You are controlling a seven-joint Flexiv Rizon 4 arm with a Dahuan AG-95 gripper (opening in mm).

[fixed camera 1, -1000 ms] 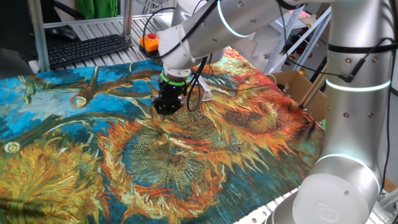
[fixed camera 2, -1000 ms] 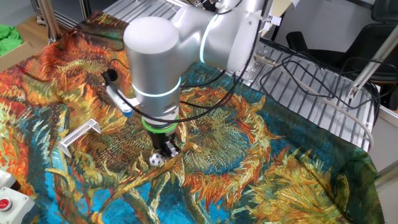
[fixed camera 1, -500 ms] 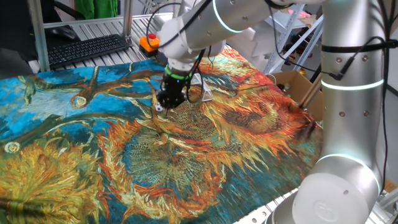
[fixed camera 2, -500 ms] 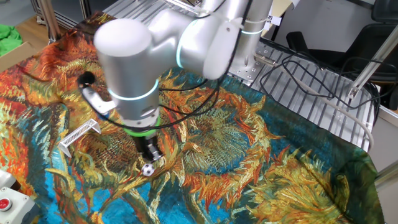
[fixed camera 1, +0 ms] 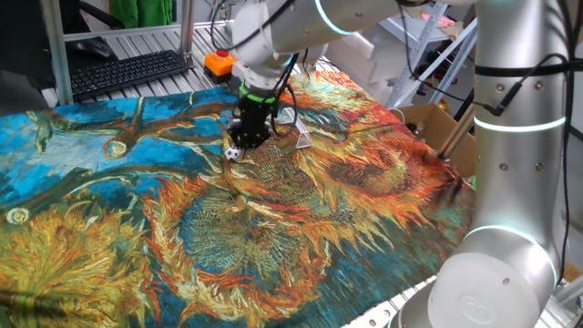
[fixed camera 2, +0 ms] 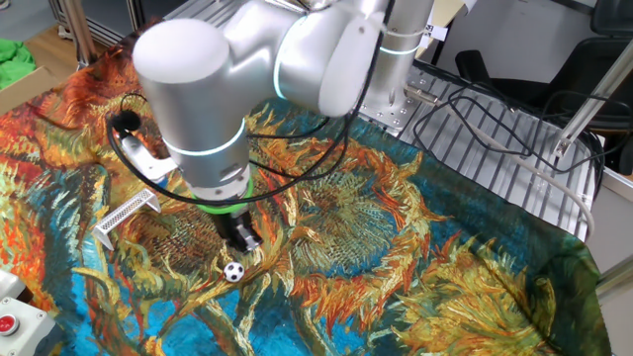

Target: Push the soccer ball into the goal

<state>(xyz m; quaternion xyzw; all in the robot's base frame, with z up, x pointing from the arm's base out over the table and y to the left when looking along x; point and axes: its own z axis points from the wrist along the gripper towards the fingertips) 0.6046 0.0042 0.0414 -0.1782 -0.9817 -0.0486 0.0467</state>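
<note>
The soccer ball [fixed camera 1: 232, 153] is a tiny white ball with black patches lying on the sunflower-print cloth. It also shows in the other fixed view [fixed camera 2: 233, 271]. My gripper [fixed camera 1: 245, 140] points straight down with its fingers together, just beside and above the ball, and shows in the other fixed view [fixed camera 2: 243, 239] too. I cannot tell whether it touches the ball. The goal [fixed camera 2: 127, 215] is a small pale wedge frame on the cloth, a short way to the left of the ball. In one fixed view the goal [fixed camera 1: 301, 138] is partly hidden behind the gripper.
A box with a red button [fixed camera 2: 8, 322] stands at the cloth's near-left corner; it shows orange at the back in one fixed view [fixed camera 1: 219, 62]. A keyboard [fixed camera 1: 127, 71] lies behind the cloth. A cardboard box [fixed camera 1: 435, 126] stands at the right. Cables [fixed camera 2: 495, 114] lie on the slatted table.
The gripper has moved sideways across the cloth toward the goal's side. The ball has rolled a little ahead of it and now lies apart from the fingertips.
</note>
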